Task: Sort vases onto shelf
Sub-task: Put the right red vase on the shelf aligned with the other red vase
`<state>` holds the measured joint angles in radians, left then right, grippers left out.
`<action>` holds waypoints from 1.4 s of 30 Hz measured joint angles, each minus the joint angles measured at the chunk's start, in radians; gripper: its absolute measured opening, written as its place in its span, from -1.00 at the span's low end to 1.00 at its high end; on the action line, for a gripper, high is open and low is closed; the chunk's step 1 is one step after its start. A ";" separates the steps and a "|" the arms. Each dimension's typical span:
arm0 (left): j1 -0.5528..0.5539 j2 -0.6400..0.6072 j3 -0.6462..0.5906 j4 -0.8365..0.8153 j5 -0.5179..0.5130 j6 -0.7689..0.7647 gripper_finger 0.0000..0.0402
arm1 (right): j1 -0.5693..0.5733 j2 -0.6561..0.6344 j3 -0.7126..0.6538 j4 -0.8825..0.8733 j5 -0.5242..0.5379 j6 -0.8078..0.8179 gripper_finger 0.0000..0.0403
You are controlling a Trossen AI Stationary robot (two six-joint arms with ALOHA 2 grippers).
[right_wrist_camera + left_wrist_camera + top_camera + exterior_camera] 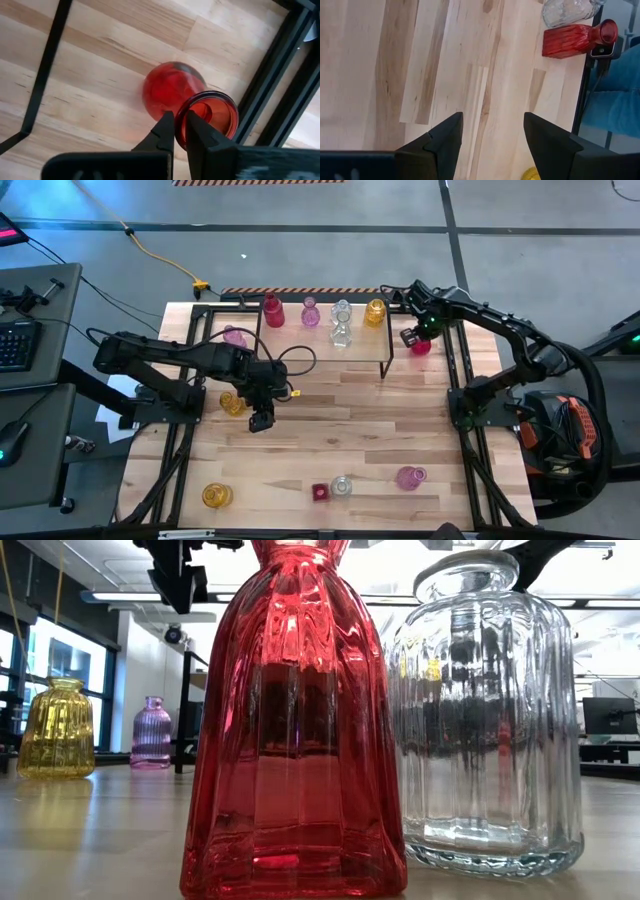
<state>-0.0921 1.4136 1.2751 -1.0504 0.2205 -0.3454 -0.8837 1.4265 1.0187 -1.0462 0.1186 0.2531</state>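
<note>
My right gripper (415, 338) points down, shut on a red vase (421, 346) on the table beside the right end of the shelf (300, 345). On the shelf stand a red (272, 310), a pink (310, 312), two clear (341, 322) and a yellow vase (375, 311). My left gripper (262, 420) hangs open over bare wood left of the table's middle, with nothing between its fingers (445, 142). A yellow vase (232, 404) and a pink one (234, 335) stand close to the left arm. My right gripper holds the red vase by the rim of its mouth (181, 117). One finger (202, 137) reaches into the mouth and the other (165, 132) is outside against the neck, with the rim wall pinched between them. The fingers come from above, pointing down. The vase stays roughly upright below them.
Near the front edge stand a yellow vase (216, 496), a red one (320, 492), a clear one (342, 486) and a pink one (411, 477). The shelf's black leg (45, 75) and the table's black frame (272, 95) flank the held vase. Open wood lies mid-table.
</note>
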 joint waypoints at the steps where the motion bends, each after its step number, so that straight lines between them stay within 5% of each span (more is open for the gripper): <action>1: 0.000 0.000 0.000 0.000 0.000 0.000 -0.01 | 0.000 0.000 0.000 -0.002 0.001 0.000 -0.98; 28: 0.000 0.000 0.000 0.000 -0.020 0.023 -0.01 | 0.010 -0.095 0.172 -0.327 0.010 0.000 -1.00; 42: 0.000 0.000 0.000 0.008 -0.025 0.061 -0.01 | 0.189 -0.186 0.413 -0.526 -0.060 0.097 -1.00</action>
<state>-0.0917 1.4136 1.2747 -1.0428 0.1959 -0.2844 -0.6948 1.2401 1.4322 -1.5726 0.0589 0.3498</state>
